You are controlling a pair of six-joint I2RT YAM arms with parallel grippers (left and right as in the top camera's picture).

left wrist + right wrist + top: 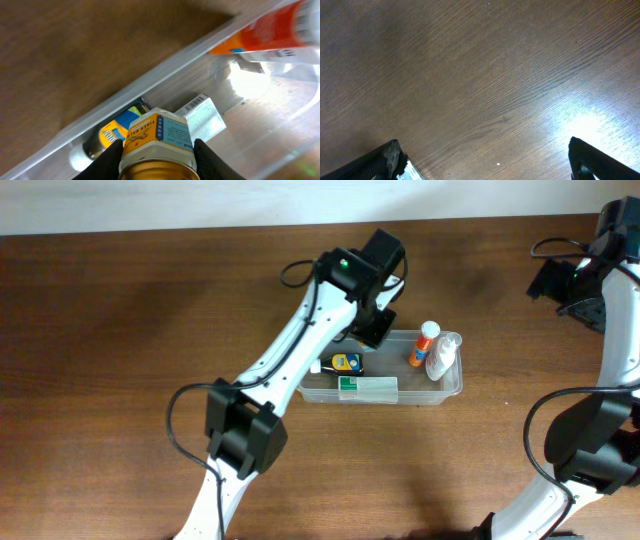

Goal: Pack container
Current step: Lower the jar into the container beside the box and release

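A clear plastic container (440, 395) sits near the middle of a brown wooden surface (120, 310), its long side running left to right. At its right end an orange bottle (424, 345) with a white cap stands just beside a white bottle (444, 358). Toward the left lie a small dark bottle (346, 363) with a yellow label and, along the near wall, a flat green-and-white box (367, 387). Between the two groups the container's floor is bare.

The left hand (157, 152) hangs over the container's far wall, just left of its middle. Its black fingers (107, 161) are clamped on a jar (159, 132) with a gold lid and an orange label, held above the small dark bottle and the box.

The right hand (485, 155) is at the far right of the surface, well apart from the container, with its fingers spread wide over bare wood. Open wood lies on every side of the container, widest to the left.
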